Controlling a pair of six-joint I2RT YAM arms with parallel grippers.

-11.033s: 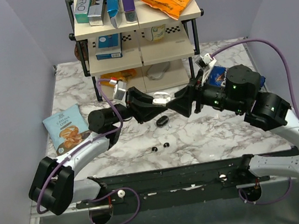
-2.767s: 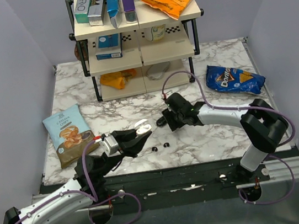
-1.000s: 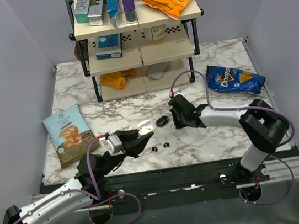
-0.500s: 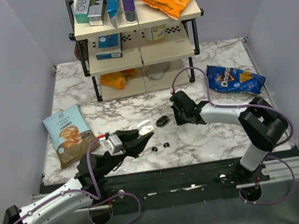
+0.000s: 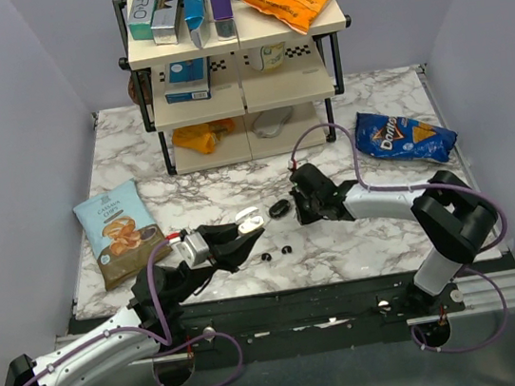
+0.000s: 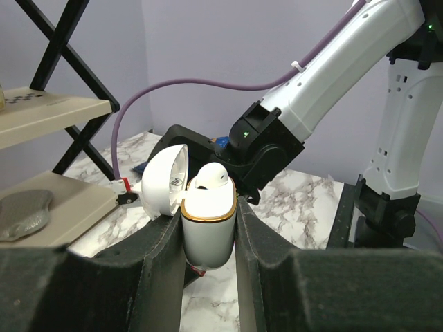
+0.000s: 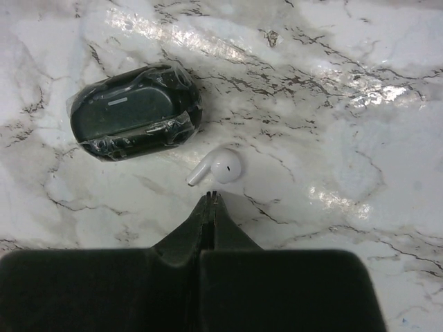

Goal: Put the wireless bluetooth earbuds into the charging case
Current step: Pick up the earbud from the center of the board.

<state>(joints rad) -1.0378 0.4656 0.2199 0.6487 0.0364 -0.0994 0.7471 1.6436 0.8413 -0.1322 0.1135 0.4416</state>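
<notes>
My left gripper (image 6: 209, 211) is shut on a white charging case (image 6: 208, 228) with a gold rim, holding it upright above the table's front. Its lid (image 6: 165, 180) is swung open to the left, and one white earbud (image 6: 210, 178) sits in it. From above, the case (image 5: 249, 219) shows at the left gripper's (image 5: 242, 234) tips. A second white earbud (image 7: 221, 166) lies on the marble just beyond my right gripper (image 7: 212, 196), which is shut and empty. In the top view the right gripper (image 5: 300, 208) is low over the table's middle and hides that earbud.
A black oval case (image 7: 131, 119) wrapped in clear film lies left of the loose earbud, also black case (image 5: 280, 209) beside the right gripper. Two tiny black buds (image 5: 266, 256) (image 5: 287, 249) lie near the front. A snack shelf (image 5: 237, 61), chip bag (image 5: 116, 222) and blue bag (image 5: 403, 137) stand around.
The right gripper has come down to the table beside the black case and closed. The left gripper has moved down and sideways with the white case.
</notes>
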